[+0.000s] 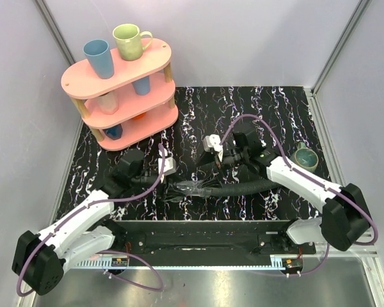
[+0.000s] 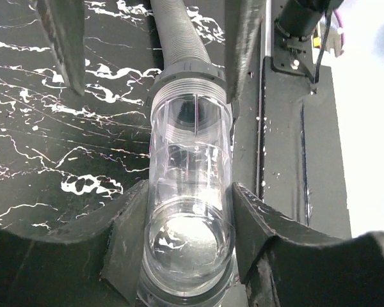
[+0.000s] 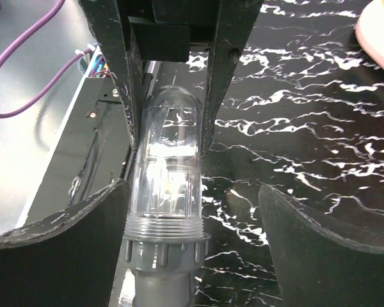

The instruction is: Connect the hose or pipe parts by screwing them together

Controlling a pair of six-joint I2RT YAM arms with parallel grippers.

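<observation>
Clear plastic fitting point(image 2: 191, 166), its near end cut off lower centre, is clamped by the left gripper point(image 2: 188, 220); the right gripper point(image 3: 195, 214) has fingers apart.

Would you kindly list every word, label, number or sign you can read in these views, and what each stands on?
None can be read.
On the ruled strip along the near edge: tick marks only, any figures too small.
On the small orange tag at its left end: too small to read.
On the clear fitting: no print shows.
</observation>
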